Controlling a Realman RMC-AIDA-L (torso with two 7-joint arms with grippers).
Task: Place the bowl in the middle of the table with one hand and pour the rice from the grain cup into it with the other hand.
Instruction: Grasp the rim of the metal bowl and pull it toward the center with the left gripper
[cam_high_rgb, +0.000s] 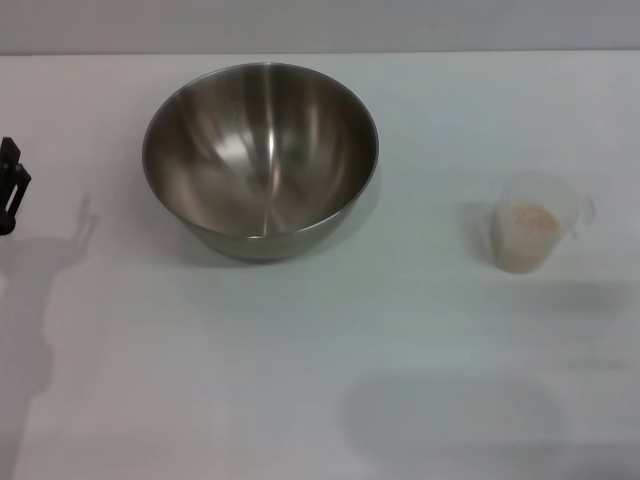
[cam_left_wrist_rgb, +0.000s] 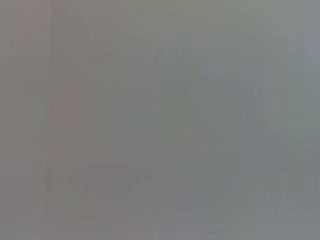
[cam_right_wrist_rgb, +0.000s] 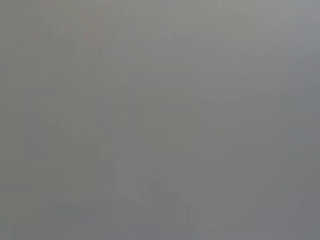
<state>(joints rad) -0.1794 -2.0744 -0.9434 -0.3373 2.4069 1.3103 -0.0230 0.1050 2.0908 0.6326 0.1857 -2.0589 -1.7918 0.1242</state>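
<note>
The white desk (cam_high_rgb: 300, 350) takes up nearly the whole head view, with a wide bare stretch across its near half, where faint shadows lie.

On it, a little left of centre, the steel bowl (cam_high_rgb: 260, 155) sits upright with its mouth open to the ceiling and nothing inside it. It is off the middle of the desk, so by my reading the first step, shifting it to the centre, is not yet done. Being wide and deep with a thin rim, it would most likely be taken at the rim on its left side, the side nearest the left arm.

Well apart from it, on the right, the clear plastic cup (cam_high_rgb: 530, 228) stands upright, which keeps its contents in. The rice (cam_high_rgb: 527, 225) fills it only about halfway, a pale beige mass seen through the wall. Its place on that side suits the right arm for the pour.

At the left edge of the head view, only a dark sliver of the left gripper (cam_high_rgb: 12, 185) shows, beside the desk and well apart from the bowl; whether it is released or clenched I cannot tell. The right gripper is not seen anywhere. Both wrist views show only a plain grey field with nothing to make out.
</note>
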